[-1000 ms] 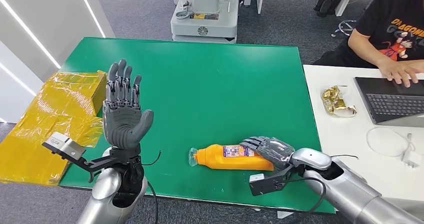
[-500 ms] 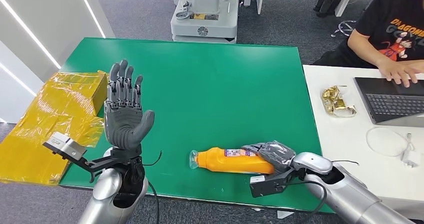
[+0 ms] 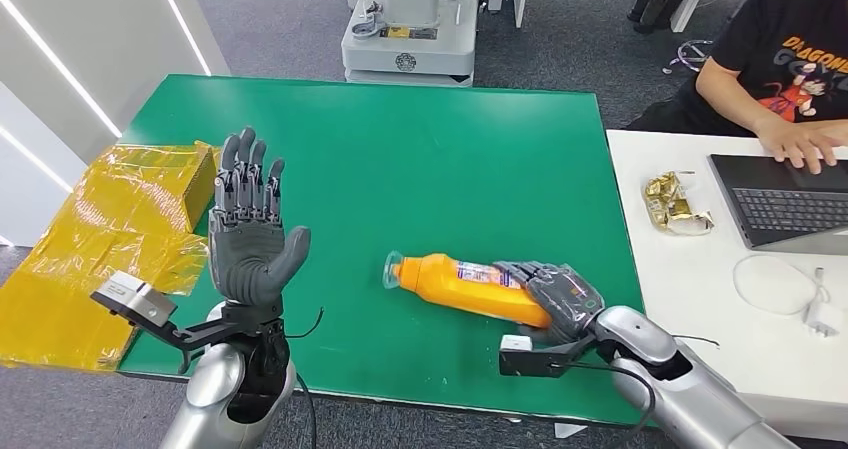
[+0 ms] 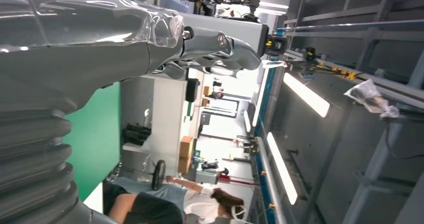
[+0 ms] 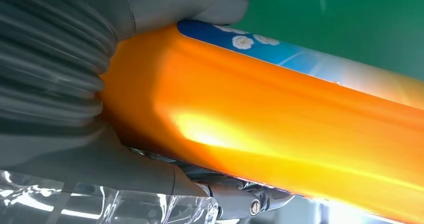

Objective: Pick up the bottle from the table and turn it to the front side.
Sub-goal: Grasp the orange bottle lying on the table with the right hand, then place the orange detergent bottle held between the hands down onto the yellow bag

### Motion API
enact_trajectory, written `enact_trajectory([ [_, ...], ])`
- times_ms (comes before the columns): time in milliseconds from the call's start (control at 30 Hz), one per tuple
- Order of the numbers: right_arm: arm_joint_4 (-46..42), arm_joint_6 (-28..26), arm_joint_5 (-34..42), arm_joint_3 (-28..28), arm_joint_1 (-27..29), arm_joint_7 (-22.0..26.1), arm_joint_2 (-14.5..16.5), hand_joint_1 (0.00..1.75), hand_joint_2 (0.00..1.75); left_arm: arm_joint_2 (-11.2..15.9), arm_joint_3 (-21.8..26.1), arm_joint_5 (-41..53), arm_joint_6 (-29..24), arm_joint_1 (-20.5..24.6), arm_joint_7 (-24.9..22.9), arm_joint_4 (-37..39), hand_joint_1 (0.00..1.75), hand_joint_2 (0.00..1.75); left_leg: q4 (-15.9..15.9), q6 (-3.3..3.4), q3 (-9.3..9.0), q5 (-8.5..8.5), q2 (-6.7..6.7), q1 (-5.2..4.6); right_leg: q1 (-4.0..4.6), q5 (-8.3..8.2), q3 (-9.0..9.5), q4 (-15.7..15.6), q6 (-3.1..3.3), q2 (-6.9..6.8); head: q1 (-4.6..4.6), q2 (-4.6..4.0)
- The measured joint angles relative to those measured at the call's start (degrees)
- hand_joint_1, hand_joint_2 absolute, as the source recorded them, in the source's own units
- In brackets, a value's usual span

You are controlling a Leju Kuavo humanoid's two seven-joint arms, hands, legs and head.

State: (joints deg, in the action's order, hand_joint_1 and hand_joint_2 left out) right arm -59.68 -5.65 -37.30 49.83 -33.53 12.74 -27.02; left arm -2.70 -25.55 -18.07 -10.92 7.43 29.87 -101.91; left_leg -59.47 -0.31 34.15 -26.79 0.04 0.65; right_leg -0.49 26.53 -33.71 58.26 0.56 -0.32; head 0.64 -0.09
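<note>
I'm working over the green table, where my right hand is wrapped around the base end of the orange bottle; the bottle lies near the table's front edge with its cap end tipped a little up and pointing left. The right wrist view confirms thumb and fingers clamped on the orange body beside the blue label. To do this step well I judge I should keep the grip firm near the base, lift enough to free the cap end from the surface, then roll the wrist slowly so the label comes round without the smooth plastic slipping. My left hand is raised, palm open, holding nothing. Counted, largest down: two tables, one yellow-wrapped box, one laptop, one bottle, one gold wrapper.
</note>
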Motion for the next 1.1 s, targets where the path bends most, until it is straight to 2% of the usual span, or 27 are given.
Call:
enact_trajectory([
  [233, -4.3, -4.0, -0.3, -5.8, 4.6, -1.5, 0.1, 1.75, 1.75, 0.0, 0.0, 0.3, -0.2, -0.8, 0.0, -0.1, 0.0, 1.75, 0.0, 0.0, 0.02, 0.0, -0.03, 0.0, 0.0, 0.02, -0.01, 0.0, -0.01, -0.04, 0.0, 0.0],
  [400, -10.5, -11.4, -0.6, -11.9, 11.4, -2.9, 0.7, 1.75, 1.75, 0.0, 0.0, 1.2, -0.1, -1.4, -0.5, -0.2, 0.0, 1.75, 0.0, 0.0, 0.07, -0.01, -0.14, 0.0, 0.0, 0.03, -0.02, 0.0, -0.02, -0.15, 0.0, 0.0],
  [600, -17.5, -14.1, -1.1, -17.2, 18.0, -3.1, 1.9, 1.75, 1.75, -0.2, 0.0, 1.8, 0.1, -1.6, -1.1, -0.4, 0.0, 1.75, 0.0, 0.01, 0.08, -0.01, -0.15, 0.0, 0.0, 0.05, -0.05, 0.0, -0.01, -0.17, 0.0, 0.0],
  [733, -24.0, -19.2, -2.7, -20.8, 23.9, -2.3, 4.3, 1.75, 1.75, -0.7, 0.0, 2.7, 0.8, -1.6, -2.6, -0.5, 0.0, 1.75, 0.0, 0.0, 0.09, -0.01, -0.15, 0.01, 0.01, 0.07, -0.05, 0.0, 0.02, -0.17, 0.01, 0.0],
  [867, -29.7, -24.6, -3.9, -23.6, 28.5, -1.0, 8.0, 1.75, 1.75, -1.3, -0.2, 3.9, 3.9, -1.6, -5.9, -0.5, 0.0, 1.75, 0.1, 0.0, 0.09, -0.01, -0.11, 0.01, 0.02, 0.07, -0.1, 0.0, 0.03, -0.13, 0.01, 0.0],
  [967, -32.4, -25.5, -4.4, -24.9, 29.9, -0.7, 10.4, 1.75, 1.75, -1.6, -0.7, 3.8, 6.6, -1.6, -8.3, -0.5, 0.0, 1.75, 0.1, 0.0, 0.08, -0.01, -0.03, 0.01, 0.01, 0.07, -0.12, 0.0, 0.03, -0.06, 0.01, 0.0],
  [1100, -34.1, -24.4, -5.1, -25.9, 30.2, -0.3, 11.9, 1.75, 1.75, -2.0, -1.7, 3.4, 9.5, -1.5, -10.2, -0.2, 0.0, 1.75, 0.1, 0.0, 0.08, -0.01, -0.02, 0.0, 0.01, 0.07, -0.12, 0.0, 0.03, -0.05, -0.01, 0.0],
])
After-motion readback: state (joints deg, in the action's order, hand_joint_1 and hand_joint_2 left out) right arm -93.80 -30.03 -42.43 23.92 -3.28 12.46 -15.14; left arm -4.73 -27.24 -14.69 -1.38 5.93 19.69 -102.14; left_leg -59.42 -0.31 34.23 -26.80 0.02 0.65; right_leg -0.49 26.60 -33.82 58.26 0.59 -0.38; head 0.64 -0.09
